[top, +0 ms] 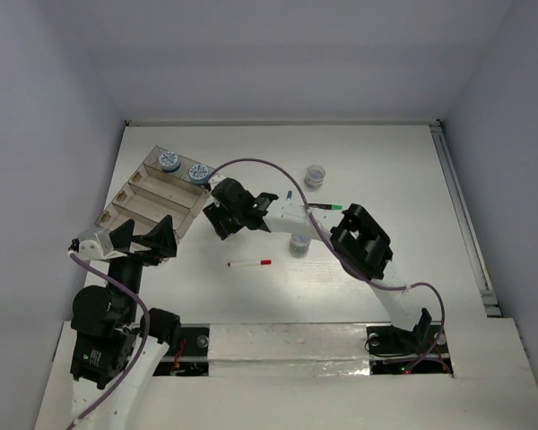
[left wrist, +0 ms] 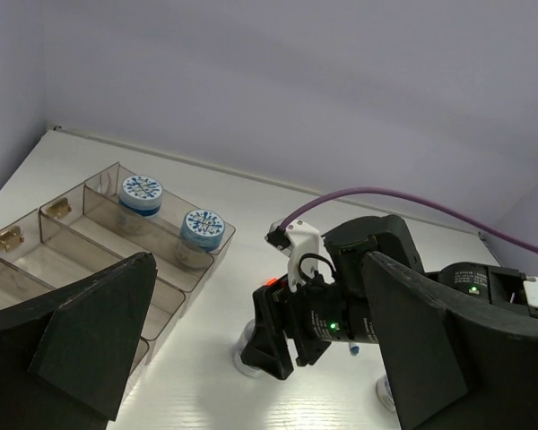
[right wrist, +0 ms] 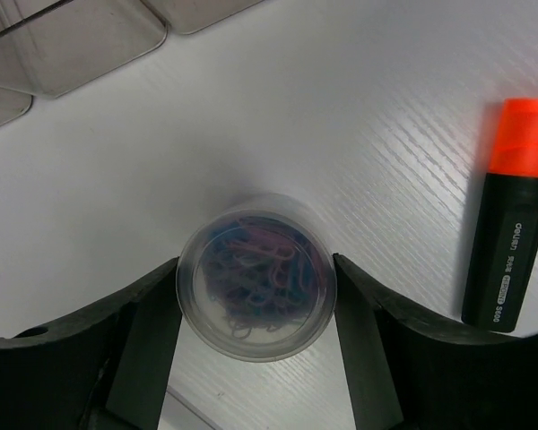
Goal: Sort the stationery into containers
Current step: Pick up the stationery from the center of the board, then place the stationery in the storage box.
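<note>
Jaws of the right arm clasp a small round clear jar of paper clips mid white tabletop, beside the clear plastic organiser tray; jaws of the left arm gape, released.

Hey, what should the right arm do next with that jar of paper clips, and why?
Probably finish closing the right gripper on the jar before lifting. Its fingers flank both sides and look right against it, but a firm grip isn't clear, and the jar stands on the table outside the organiser tray.
</note>
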